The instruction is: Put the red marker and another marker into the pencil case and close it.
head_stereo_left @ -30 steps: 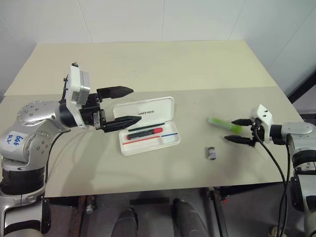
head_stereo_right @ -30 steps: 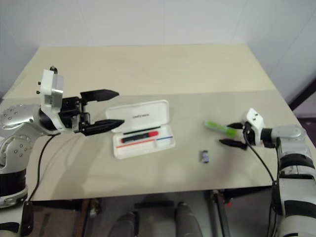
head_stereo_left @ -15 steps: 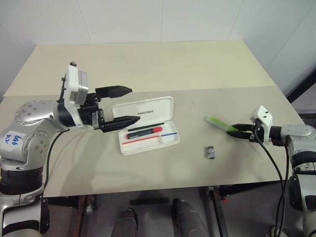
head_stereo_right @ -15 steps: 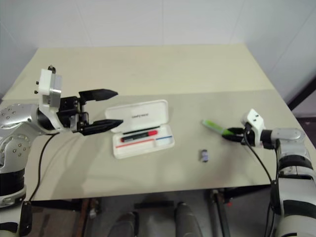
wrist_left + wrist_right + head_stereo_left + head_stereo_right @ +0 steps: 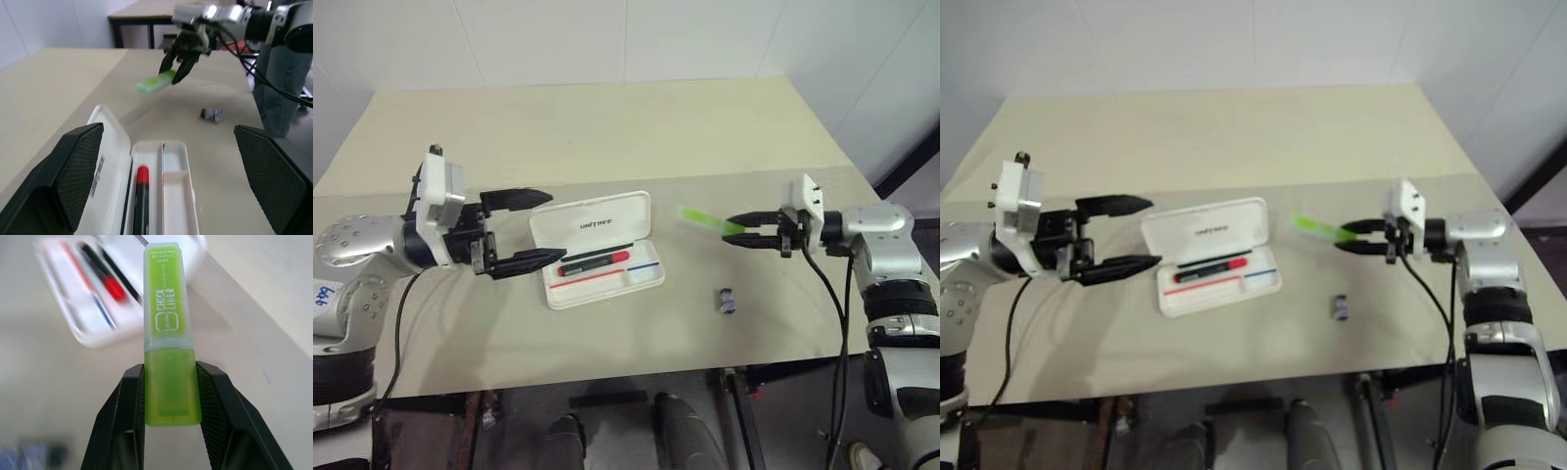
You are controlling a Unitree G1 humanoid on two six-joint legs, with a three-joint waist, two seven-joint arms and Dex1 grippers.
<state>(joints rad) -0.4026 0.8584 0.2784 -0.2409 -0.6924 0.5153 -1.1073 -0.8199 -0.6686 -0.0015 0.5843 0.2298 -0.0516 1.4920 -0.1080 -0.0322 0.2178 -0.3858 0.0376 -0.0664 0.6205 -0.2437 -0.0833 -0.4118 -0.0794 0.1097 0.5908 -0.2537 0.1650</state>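
highlighter: the neon green highlighter is clamped by its rear end between the right fingers, lifted clear of the counter; most of its body sticks out past the fingertips.
long axis: the highlighter runs in line with the right gripper, aimed across the counter toward the pencil case.
key relation: the case lies well apart from the highlighter, on the robot's left of it, with bare counter between; the tip points at the lid's right end, behind the tray, so the carry looks like a sideways run bearing nearer me than that axis.
pencil case: open, lid tilted up at an angle, tray facing up, sitting on the counter between the two arms.
red marker: the red marker already lies lengthwise in the tray.
left fingers: the left gripper is spread wide and empty, hovering just beside the case's left end.
nearer arm: the left is nearer the case, but the right carries the load.
risk: the grip is only on the tail end, so the highlighter could pivot when lowered.
stray item: a small dark object lies on the counter near the front edge, clear of the path.
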